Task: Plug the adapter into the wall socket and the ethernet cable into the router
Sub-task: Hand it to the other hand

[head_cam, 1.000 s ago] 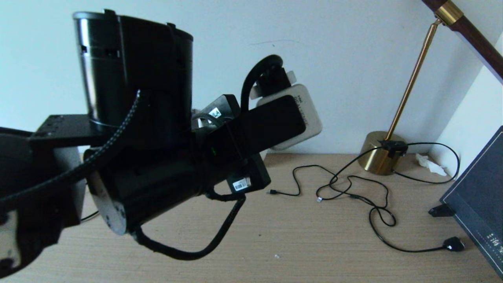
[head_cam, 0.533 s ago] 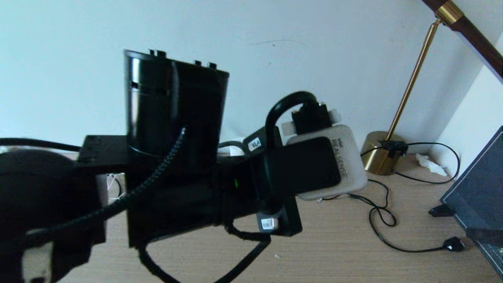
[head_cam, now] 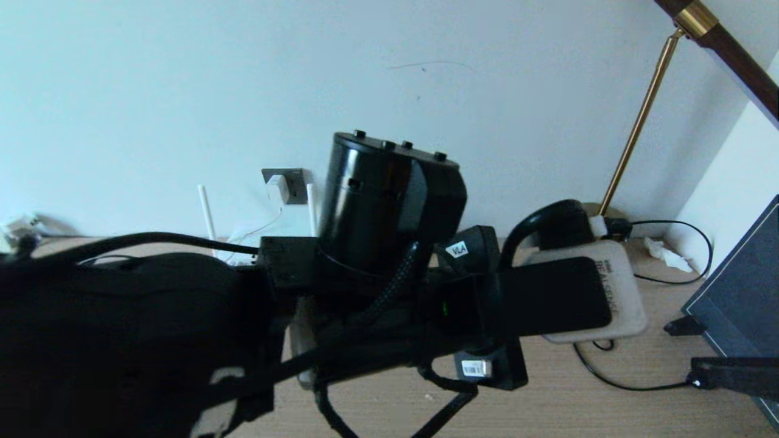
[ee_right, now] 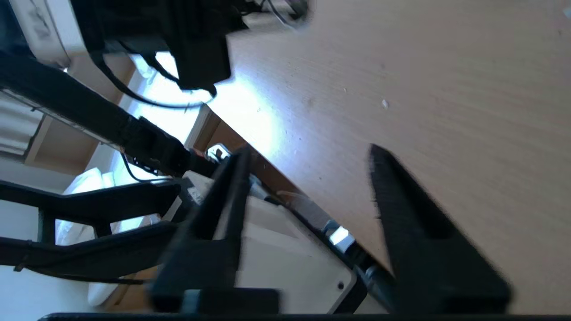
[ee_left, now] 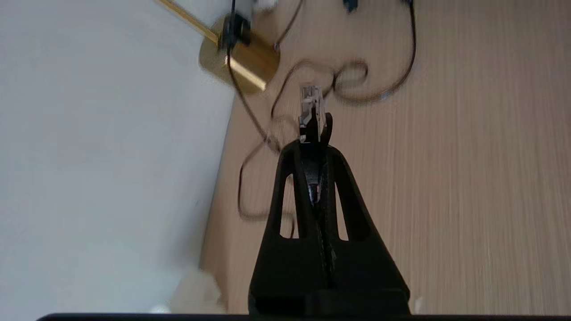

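your left gripper [ee_left: 314, 133] is pinched tight on the ethernet cable [ee_left: 308, 103] just behind its clear plug, which sticks out past the tips over the desk [ee_left: 468, 178] — free to enter a port. your right gripper [ee_right: 308, 156] is empty, jaws apart. the adapter [head_cam: 279, 188] sits in the wall socket [head_cam: 294, 184].

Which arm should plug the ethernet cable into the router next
Left. The left gripper is shut on the ethernet cable, plug pointing out past the fingertips. The right gripper is open and empty, over the table.
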You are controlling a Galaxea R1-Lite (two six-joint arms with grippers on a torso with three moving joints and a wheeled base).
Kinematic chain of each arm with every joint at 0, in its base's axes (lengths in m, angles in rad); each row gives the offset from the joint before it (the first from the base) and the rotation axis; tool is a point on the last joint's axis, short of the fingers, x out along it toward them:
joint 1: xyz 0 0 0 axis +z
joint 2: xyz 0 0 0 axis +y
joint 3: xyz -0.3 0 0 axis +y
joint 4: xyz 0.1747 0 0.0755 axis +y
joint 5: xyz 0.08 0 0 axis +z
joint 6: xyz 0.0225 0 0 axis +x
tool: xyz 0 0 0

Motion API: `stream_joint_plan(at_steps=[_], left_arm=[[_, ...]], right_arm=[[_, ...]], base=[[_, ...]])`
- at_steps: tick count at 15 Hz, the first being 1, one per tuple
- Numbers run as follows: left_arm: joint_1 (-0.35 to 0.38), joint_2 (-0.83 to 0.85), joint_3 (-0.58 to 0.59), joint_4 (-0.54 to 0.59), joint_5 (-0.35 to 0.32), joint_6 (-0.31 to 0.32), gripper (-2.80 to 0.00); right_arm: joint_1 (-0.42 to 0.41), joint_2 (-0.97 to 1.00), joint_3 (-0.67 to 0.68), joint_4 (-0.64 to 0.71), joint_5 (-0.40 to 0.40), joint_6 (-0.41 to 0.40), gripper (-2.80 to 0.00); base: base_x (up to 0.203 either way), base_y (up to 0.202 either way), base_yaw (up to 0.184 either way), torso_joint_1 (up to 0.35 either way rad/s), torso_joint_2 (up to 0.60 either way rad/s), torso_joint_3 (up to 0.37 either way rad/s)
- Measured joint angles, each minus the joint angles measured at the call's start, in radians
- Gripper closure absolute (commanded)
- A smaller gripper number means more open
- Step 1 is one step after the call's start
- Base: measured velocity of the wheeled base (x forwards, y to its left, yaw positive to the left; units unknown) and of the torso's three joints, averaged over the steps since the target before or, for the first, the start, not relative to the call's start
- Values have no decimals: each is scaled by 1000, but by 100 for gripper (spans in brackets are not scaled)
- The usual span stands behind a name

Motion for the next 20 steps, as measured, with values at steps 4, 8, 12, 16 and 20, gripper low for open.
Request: stream_joint_plan(at_steps=[4,8,12,16,20], left_arm=[[-57,69,-57,-15,19,-13,0],[-92,89,-62,-15,21,-16,0],[-104,92,-46,-35,20,-17,0],[-112,92,-43,-38,21,-16,0],[-119,92,-43,-48,22,-15,0]], right_arm=[[6,23,100,-211,-3,15,-280],[5,72,128,-286,-4,24,-280],[6,120,127,-350,-4,70,-280],[7,138,129,-362,-4,77,-280],[22,141,129,-361,-3,79,-280]], base=[[0,0,0,0,0,0],[0,0,0,0,0,0],[0,0,0,0,0,0],[0,0,0,0,0,0],[0,0,0,0,0,0]])
